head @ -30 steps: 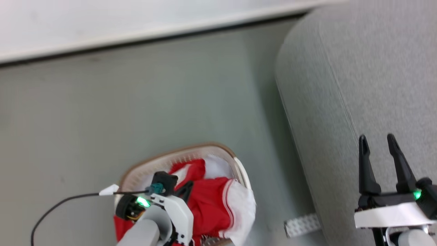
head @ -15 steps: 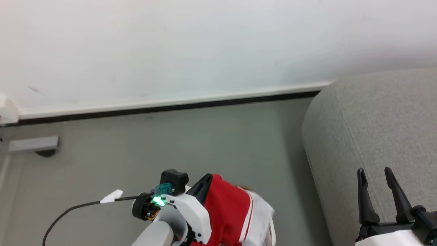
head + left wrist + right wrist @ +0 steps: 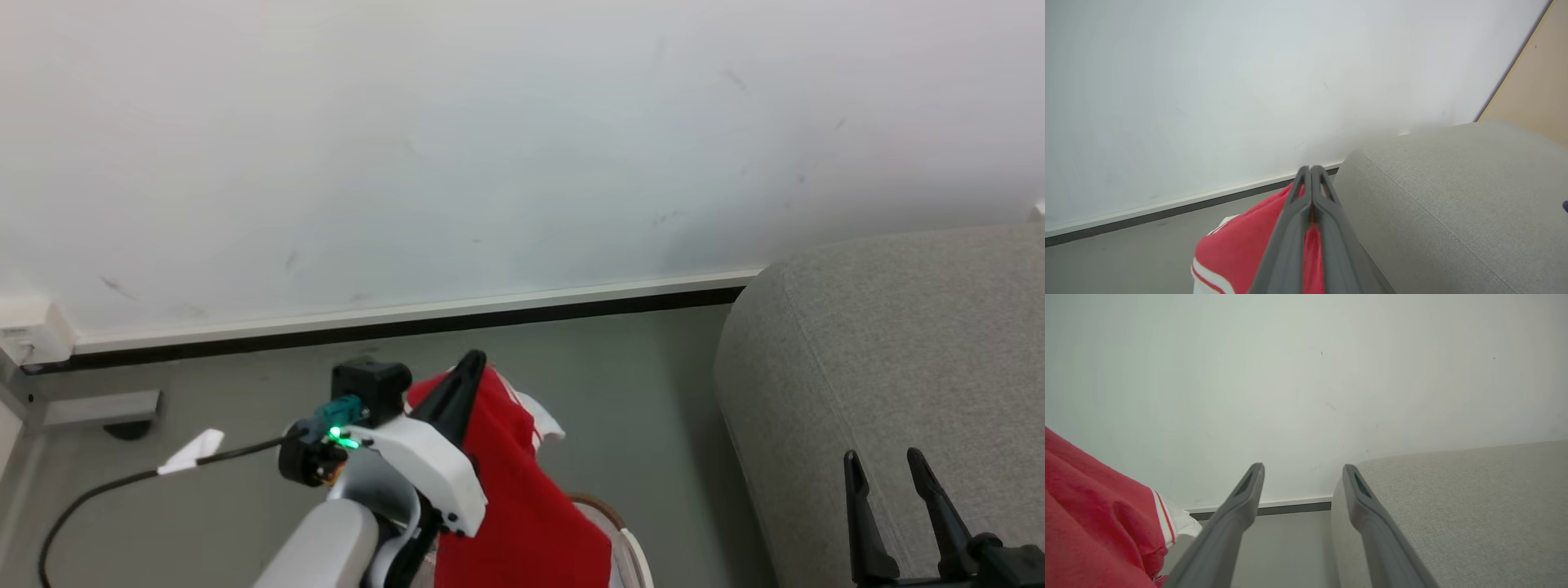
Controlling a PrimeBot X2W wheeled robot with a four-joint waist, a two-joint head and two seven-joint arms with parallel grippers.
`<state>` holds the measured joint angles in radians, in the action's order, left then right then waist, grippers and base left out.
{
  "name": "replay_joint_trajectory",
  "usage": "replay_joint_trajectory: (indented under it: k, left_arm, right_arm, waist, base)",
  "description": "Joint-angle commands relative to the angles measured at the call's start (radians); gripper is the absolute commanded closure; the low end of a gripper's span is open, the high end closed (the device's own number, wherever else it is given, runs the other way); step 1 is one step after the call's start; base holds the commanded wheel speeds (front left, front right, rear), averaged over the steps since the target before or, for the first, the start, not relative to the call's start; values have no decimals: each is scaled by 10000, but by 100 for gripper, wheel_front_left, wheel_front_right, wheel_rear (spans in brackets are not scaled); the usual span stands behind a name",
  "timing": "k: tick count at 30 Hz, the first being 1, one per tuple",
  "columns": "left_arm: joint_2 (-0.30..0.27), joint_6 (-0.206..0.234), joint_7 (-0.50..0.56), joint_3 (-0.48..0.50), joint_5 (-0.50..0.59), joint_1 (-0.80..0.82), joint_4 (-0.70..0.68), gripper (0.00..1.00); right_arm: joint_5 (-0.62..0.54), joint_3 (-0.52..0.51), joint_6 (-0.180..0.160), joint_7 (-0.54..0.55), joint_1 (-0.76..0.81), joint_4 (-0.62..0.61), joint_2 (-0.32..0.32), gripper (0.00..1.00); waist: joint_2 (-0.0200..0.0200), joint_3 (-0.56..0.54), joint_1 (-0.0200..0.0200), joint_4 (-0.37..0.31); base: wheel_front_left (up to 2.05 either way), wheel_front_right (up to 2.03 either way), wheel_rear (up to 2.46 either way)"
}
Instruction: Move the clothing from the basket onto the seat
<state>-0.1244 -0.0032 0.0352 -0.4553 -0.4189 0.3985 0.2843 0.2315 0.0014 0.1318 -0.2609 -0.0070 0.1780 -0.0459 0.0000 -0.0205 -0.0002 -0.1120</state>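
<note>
My left gripper (image 3: 472,361) is shut on the clothing (image 3: 522,498), a bright red garment with white stripe trim that hangs from its fingers above the floor. In the left wrist view the same red garment (image 3: 1241,241) drapes beneath the closed fingers (image 3: 1310,192). A sliver of the basket (image 3: 630,545) rim peeks out below the cloth. The seat (image 3: 898,359), a light-grey sofa with a rounded arm, stands to the right. My right gripper (image 3: 886,465) is open over the sofa arm, holding nothing. The right wrist view shows the clothing (image 3: 1094,514) at its left and the seat (image 3: 1453,506) at its right.
A white wall (image 3: 490,147) with a dark baseboard (image 3: 408,327) runs behind. Grey floor (image 3: 653,408) lies between the garment and the sofa. A black cable (image 3: 106,486) with a white tag trails from my left wrist. A grey bracket (image 3: 98,407) sits by the wall at left.
The camera has tilted up, so the basket dropped mostly out of view. My left gripper has lifted the red garment out of the basket and higher. The right gripper stays open.
</note>
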Motion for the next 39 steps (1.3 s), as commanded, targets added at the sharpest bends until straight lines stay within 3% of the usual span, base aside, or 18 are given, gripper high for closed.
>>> replay_joint_trajectory:
  k: [1,11,22,29,39]
  left_arm:
    - [-199,147,139,139,-75,-68,-414,100]
    - [-615,833,706,753,-185,168,-1969,100]
    - [-730,1046,929,786,-151,283,-2523,100]
    - [-591,1092,870,678,-133,456,-2455,100]
    - [-323,1036,812,364,-104,703,-2293,100]
  right_arm:
    - [-8,14,-21,-21,208,-10,-39,0]
    - [159,532,-21,-20,509,59,-39,0]
    - [-364,1416,-21,-21,363,211,-39,0]
    - [-319,3782,-21,-21,-672,772,-423,0]
    - [531,6693,-21,-1,-2482,1866,-279,0]
  waist:
    - [0,-104,2,-47]
    - [0,-321,2,-136]
    - [0,-342,2,-11]
    - [0,-335,2,102]
    - [0,-400,2,243]
  base:
    - [0,0,0]
    - [0,0,0]
    - [0,0,0]
    - [0,0,0]
    - [0,0,0]
